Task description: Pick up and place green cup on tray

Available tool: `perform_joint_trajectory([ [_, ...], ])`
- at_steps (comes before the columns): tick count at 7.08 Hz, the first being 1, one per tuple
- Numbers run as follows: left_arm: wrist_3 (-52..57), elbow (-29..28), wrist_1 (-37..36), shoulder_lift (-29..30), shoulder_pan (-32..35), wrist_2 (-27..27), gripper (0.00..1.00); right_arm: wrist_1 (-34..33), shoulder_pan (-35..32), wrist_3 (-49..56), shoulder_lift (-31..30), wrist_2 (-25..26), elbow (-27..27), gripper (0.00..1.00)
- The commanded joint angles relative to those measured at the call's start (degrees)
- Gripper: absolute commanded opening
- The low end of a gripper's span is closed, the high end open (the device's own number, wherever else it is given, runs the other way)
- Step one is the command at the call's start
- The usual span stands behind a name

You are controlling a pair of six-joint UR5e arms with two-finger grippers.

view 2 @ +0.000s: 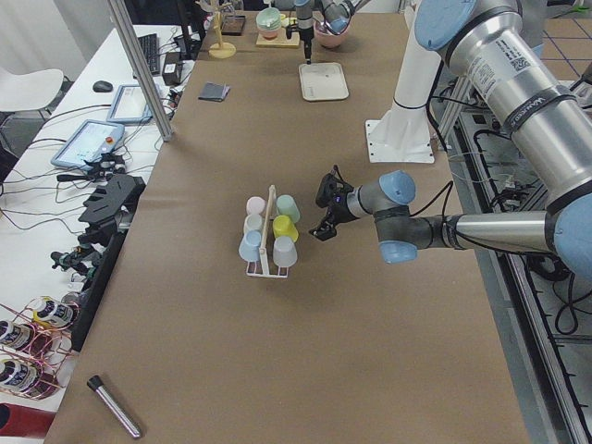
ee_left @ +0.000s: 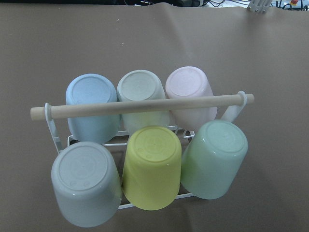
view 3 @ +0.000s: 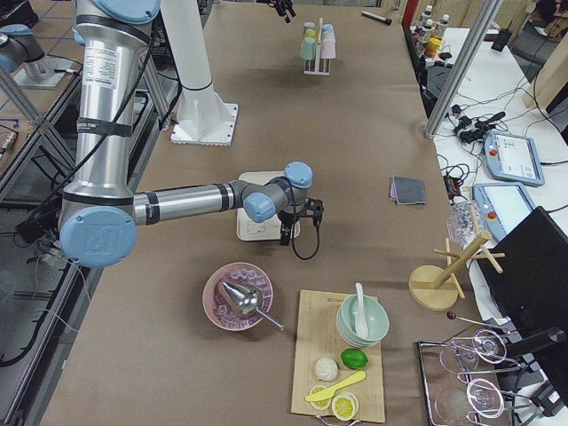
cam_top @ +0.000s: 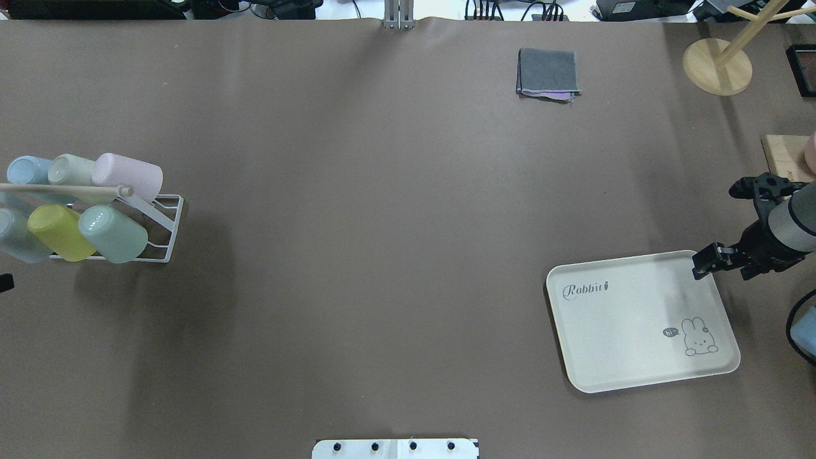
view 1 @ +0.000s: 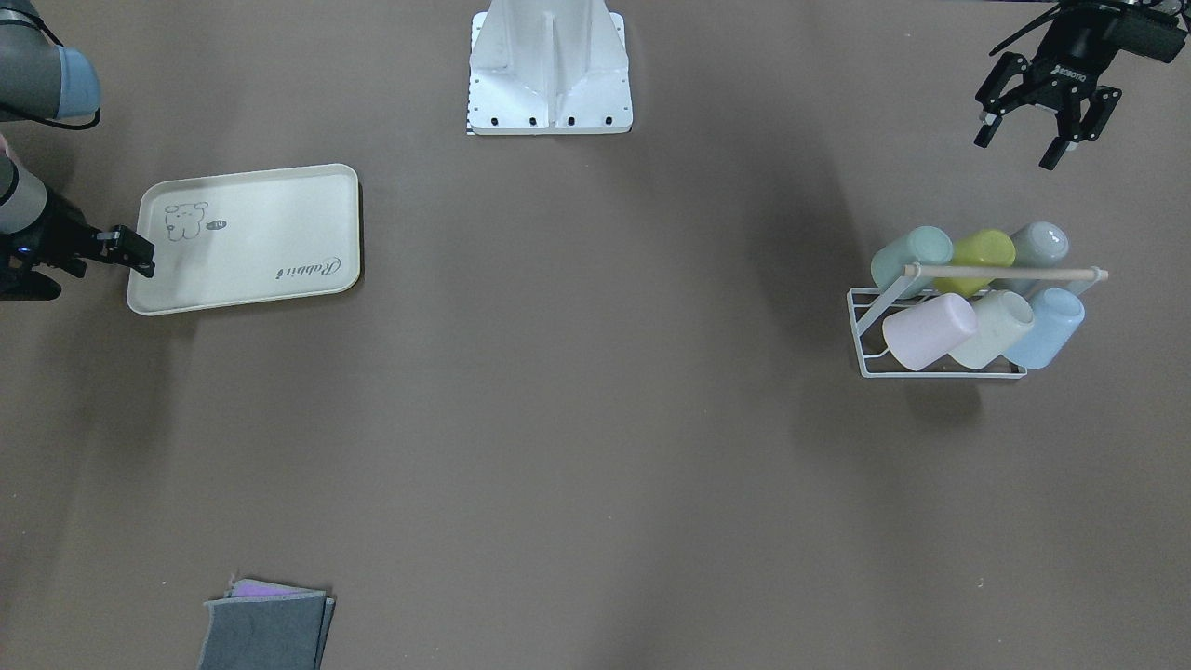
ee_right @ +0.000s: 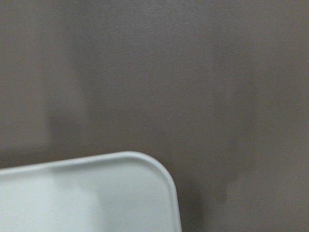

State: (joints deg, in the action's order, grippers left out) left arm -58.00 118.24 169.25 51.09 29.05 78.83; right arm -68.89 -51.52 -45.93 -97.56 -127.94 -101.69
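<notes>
The green cup (view 1: 912, 253) is a mint tumbler lying tilted at the end of a white wire rack (view 1: 930, 370), next to a yellow-green cup (view 1: 984, 251). It also shows in the overhead view (cam_top: 113, 234) and the left wrist view (ee_left: 215, 159). My left gripper (view 1: 1016, 151) is open and empty, above the table and apart from the rack on the robot's side. The cream tray (view 1: 251, 242) lies flat and empty at the other end of the table (cam_top: 637, 325). My right gripper (view 1: 135, 253) hovers at the tray's corner, seen side-on; it is open.
The rack holds several other pastel cups under a wooden bar (view 1: 1005, 273). A folded grey cloth (cam_top: 548, 73) lies at the far edge. A wooden stand (cam_top: 717, 64) and a cutting board (cam_top: 784, 156) stand beyond the tray. The robot base (view 1: 549, 70) is mid-table.
</notes>
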Motion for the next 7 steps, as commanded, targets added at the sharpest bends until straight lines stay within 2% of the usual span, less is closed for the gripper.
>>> perform_joint_trajectory([
  [1, 0.1, 1.3, -0.1, -0.7, -11.1, -14.3, 0.98, 0.0, 0.3, -0.3, -0.3, -0.3, 0.0, 0.74],
  [2, 0.6, 1.6, -0.2, -0.4, -15.6, -18.9, 0.98, 0.0, 0.5, -0.4, -0.4, -0.3, 0.1, 0.69],
  [4, 4.2, 1.6, -0.1, 1.3, -19.6, -20.2, 0.98, 0.1, 1.0, -0.4, -0.6, -0.3, 0.3, 0.67],
  [5, 5.4, 1.5, 0.0, 1.4, -21.1, -22.5, 0.98, 0.0, 1.2, -0.4, -0.5, -0.2, 0.5, 0.62],
  [6, 4.5, 1.2, 0.6, 0.8, -25.1, -29.0, 0.98, 0.1, 1.3, -0.4, -0.5, -0.2, 0.6, 0.58],
  [7, 2.7, 0.0, 1.4, 0.8, -28.5, -33.1, 0.98, 0.1, 1.5, -0.4, -0.5, -0.2, 1.0, 0.57],
])
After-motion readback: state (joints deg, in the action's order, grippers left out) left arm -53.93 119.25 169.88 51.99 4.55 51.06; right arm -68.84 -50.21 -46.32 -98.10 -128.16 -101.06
